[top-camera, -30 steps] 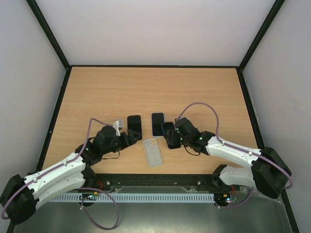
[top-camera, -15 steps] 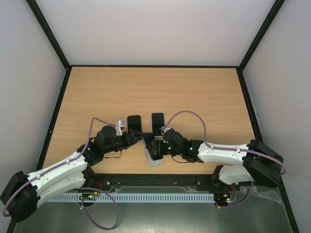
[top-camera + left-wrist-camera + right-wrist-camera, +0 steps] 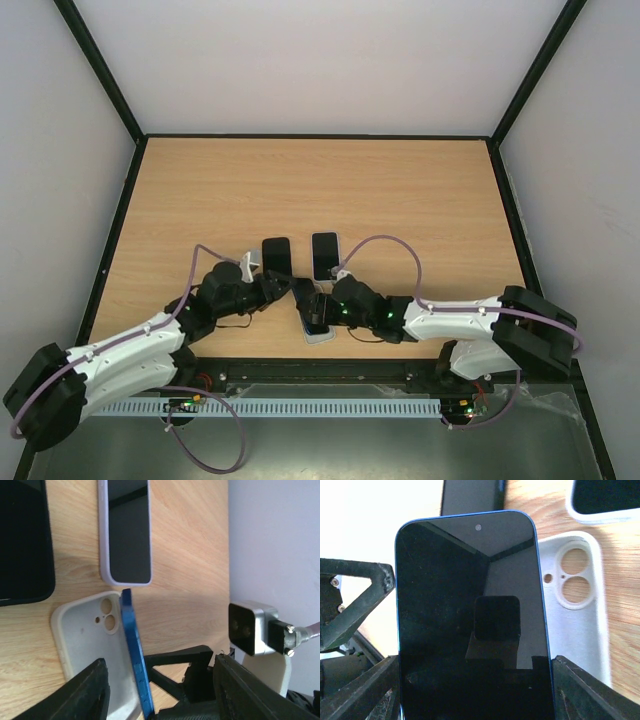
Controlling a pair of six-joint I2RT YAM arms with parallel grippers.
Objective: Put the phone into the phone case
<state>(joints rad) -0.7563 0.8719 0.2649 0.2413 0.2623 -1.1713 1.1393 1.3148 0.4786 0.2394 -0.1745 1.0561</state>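
Observation:
The blue-edged phone is held in my right gripper, its dark screen facing the right wrist camera. It is tilted on edge over the empty white case, which lies flat near the table's front edge. In the left wrist view the phone shows edge-on along the case, right of its camera holes. In the right wrist view the case shows to the phone's right. My left gripper is open and empty just left of the case, its fingertips by the case's back left corner.
A bare black phone and a phone in a lilac case lie side by side just behind the white case. They also show in the left wrist view, black phone and lilac-cased phone. The table's front rail is close.
My right gripper has carried the phone leftward from beside the lilac-cased phone to over the white case. My left gripper has edged right toward the case.

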